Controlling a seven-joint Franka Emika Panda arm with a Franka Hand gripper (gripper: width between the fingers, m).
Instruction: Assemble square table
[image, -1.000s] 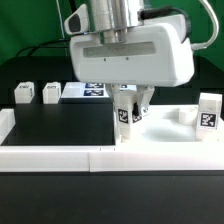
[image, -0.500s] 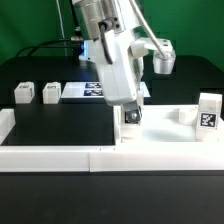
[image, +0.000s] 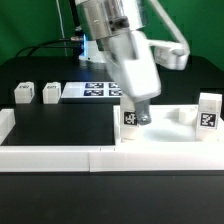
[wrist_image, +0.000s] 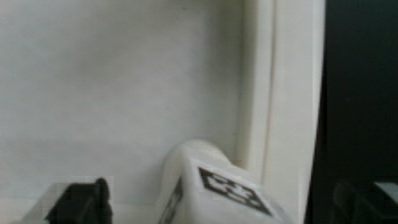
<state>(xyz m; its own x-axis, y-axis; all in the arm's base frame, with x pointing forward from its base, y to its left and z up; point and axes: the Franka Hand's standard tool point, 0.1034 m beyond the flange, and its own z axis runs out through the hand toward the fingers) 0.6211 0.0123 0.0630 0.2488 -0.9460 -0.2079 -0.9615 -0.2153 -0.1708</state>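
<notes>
White leg (image: 129, 118) stands at the tabletop (image: 165, 133) corner, gripper (image: 135, 112) straddling it, jaws apparently spread wide, though the wrist view's murky. Best lift straight up, no sideways nudge.

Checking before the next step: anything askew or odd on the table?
The leg under the open gripper looks slanted against the tabletop rim in the wrist view; possibly not seated. Nothing else stands out.

Bright, even light — soft blur
</notes>
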